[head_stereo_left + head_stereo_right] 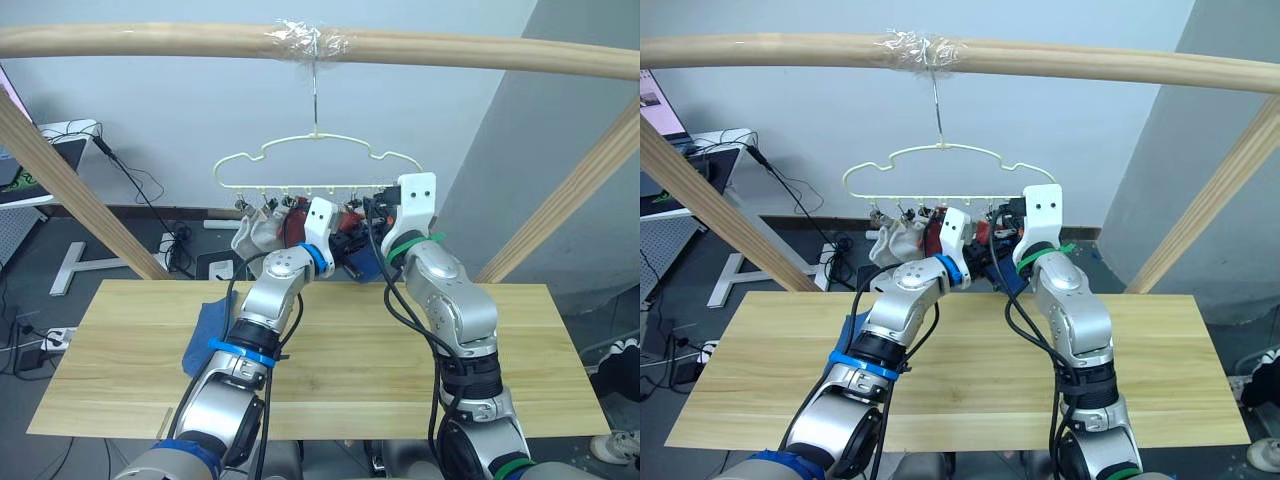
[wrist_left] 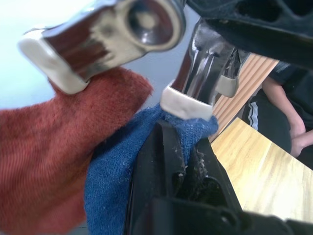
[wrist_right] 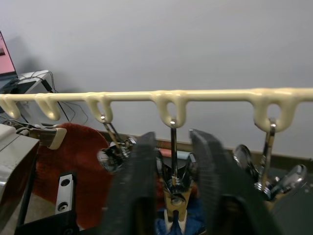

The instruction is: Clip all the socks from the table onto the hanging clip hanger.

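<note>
Up high, right gripper jaws squeeze a clip; left gripper jaws pinch blue sock.

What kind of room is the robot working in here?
Probably a lab or office test space: a pale wood table under a wooden pole frame, a clip hanger taped to it, loose cables and a monitor behind.

Both arms are silver-grey metal with rounded joint housings and loose black cables. The left arm wears blue bands, the right arm green ones. White wrist brackets carry black-fingered tools.
</note>
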